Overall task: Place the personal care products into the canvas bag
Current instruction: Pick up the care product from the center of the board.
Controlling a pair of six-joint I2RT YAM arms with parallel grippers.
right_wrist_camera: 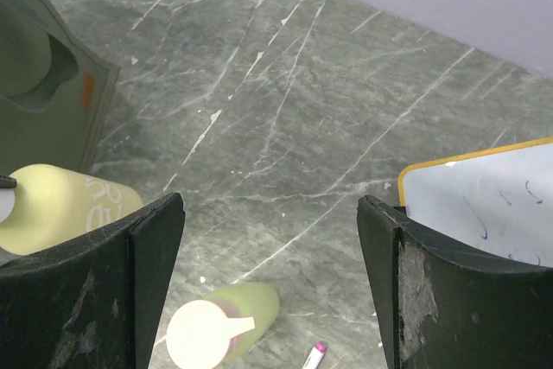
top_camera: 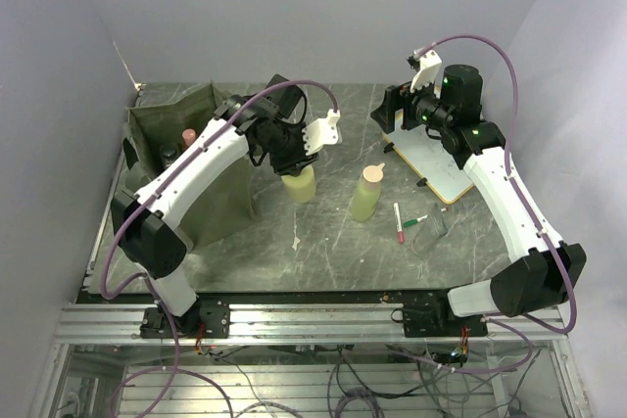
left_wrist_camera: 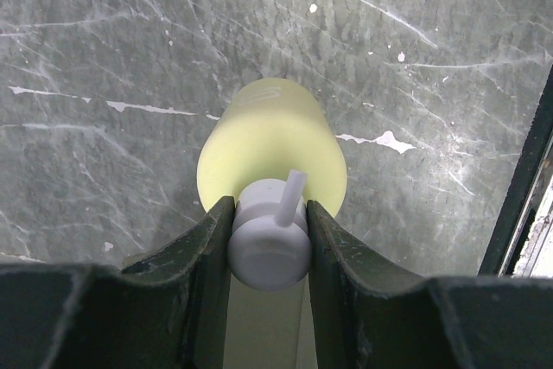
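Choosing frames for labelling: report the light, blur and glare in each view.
Top external: soft even light, sharp, mild shadow beside the bag. Left wrist: bottle crisp, left claw dark and blurred near the lens. Right wrist: right claw dark and soft, whiteboard bright without glare.

Bright even overhead light, soft shadows, imgs sharp
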